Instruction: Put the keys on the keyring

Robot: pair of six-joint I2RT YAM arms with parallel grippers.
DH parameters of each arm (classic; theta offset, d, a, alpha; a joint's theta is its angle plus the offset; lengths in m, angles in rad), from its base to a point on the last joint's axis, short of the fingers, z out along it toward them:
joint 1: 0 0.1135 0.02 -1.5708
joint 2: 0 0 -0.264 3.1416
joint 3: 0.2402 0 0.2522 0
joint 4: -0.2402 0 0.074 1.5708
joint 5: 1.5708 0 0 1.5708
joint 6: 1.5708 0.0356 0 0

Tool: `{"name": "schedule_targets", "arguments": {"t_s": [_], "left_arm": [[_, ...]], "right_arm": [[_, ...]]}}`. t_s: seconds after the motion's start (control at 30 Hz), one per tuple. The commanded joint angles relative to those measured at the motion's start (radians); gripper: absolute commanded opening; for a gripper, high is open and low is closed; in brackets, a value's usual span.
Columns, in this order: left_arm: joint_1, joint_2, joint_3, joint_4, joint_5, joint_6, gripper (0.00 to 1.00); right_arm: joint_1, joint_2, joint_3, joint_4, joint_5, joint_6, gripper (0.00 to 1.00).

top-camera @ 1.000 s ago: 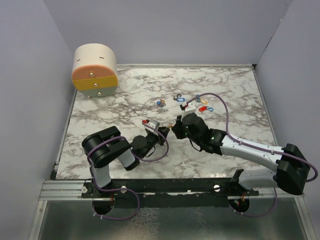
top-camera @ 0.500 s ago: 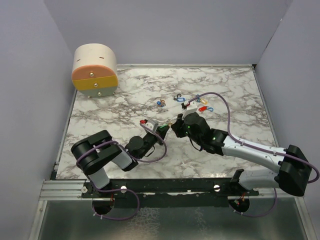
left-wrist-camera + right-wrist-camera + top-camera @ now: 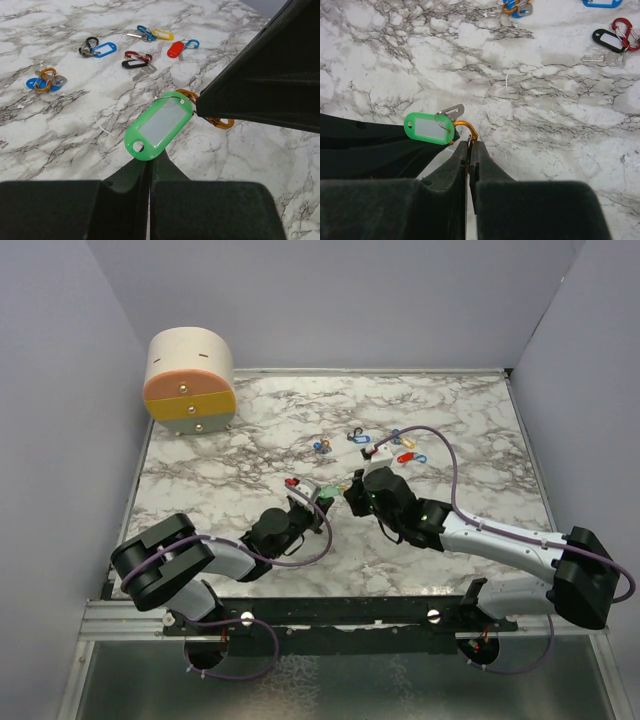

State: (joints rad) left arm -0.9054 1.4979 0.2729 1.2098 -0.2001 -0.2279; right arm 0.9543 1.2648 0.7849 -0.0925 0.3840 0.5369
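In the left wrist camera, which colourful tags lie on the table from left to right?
From the left: orange and blue bunch → blue tag → black tag → red tag. The yellow tag lies further back than the black one, so it is left out. The green tag is held up, not lying.

Round drawer box (image 3: 190, 381) sits on marble table (image 3: 480, 405).

No readable text, green tag (image 3: 157, 125) (insert blank)
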Motion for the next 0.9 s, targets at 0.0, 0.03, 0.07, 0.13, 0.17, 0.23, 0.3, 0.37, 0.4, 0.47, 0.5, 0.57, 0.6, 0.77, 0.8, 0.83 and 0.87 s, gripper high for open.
{"name": "schedule_targets", "arguments": {"t_s": [0.0,0.03,0.07,0.13,0.17,0.23,0.3,0.37,0.4,0.47,0.5,0.57,0.6,0.77,0.8,0.83,0.87], "left_arm": [[0.013,-0.085,0.024,-0.149,-0.026,0.044,0.0],[0.013,-0.098,0.027,-0.179,-0.028,0.048,0.0],[0.013,-0.111,0.032,-0.208,-0.031,0.05,0.0],[0.012,-0.127,0.041,-0.249,-0.041,0.05,0.0],[0.013,-0.132,0.042,-0.258,-0.046,0.05,0.0],[0.013,-0.136,0.046,-0.266,-0.058,0.048,0.0],[0.013,-0.135,0.054,-0.278,-0.065,0.044,0.0],[0.014,-0.132,0.061,-0.284,-0.068,0.04,0.0],[0.013,-0.132,0.063,-0.286,-0.069,0.038,0.0],[0.013,-0.13,0.067,-0.289,-0.069,0.037,0.0],[0.014,-0.131,0.07,-0.292,-0.069,0.036,0.0],[0.014,-0.13,0.076,-0.3,-0.071,0.034,0.0],[0.014,-0.132,0.08,-0.307,-0.073,0.033,0.0],[0.014,-0.144,0.096,-0.35,-0.09,0.026,0.0],[0.014,-0.147,0.1,-0.358,-0.096,0.025,0.0],[0.014,-0.151,0.102,-0.368,-0.099,0.025,0.0],[0.013,-0.155,0.106,-0.378,-0.103,0.025,0.0]], "right_arm": [[0.003,0.022,0.003,-0.081,0.086,-0.017,0.01],[0.003,0.025,0.004,-0.085,0.093,-0.016,0.01],[0.003,0.027,0.005,-0.088,0.099,-0.014,0.01],[0.003,0.025,-0.002,-0.086,0.102,-0.013,0.01],[0.003,0.022,-0.006,-0.082,0.1,-0.011,0.01],[0.003,0.017,-0.011,-0.078,0.096,-0.009,0.01],[0.003,0.014,-0.012,-0.078,0.093,-0.008,0.01],[0.003,0.01,-0.015,-0.079,0.093,-0.008,0.01],[0.003,0.008,-0.017,-0.078,0.093,-0.008,0.01],[0.003,0.006,-0.02,-0.079,0.093,-0.006,0.01],[0.003,0.006,-0.02,-0.079,0.094,-0.006,0.01],[0.003,0.004,-0.023,-0.078,0.095,-0.006,0.01],[0.003,0.002,-0.024,-0.078,0.095,-0.006,0.01],[0.003,0.004,-0.02,-0.098,0.105,0.006,0.36],[0.003,0.004,-0.02,-0.106,0.12,0.011,0.45],[0.002,0.002,-0.02,-0.113,0.137,0.015,0.5],[0.003,-0.003,-0.022,-0.115,0.143,0.015,0.52]]}}
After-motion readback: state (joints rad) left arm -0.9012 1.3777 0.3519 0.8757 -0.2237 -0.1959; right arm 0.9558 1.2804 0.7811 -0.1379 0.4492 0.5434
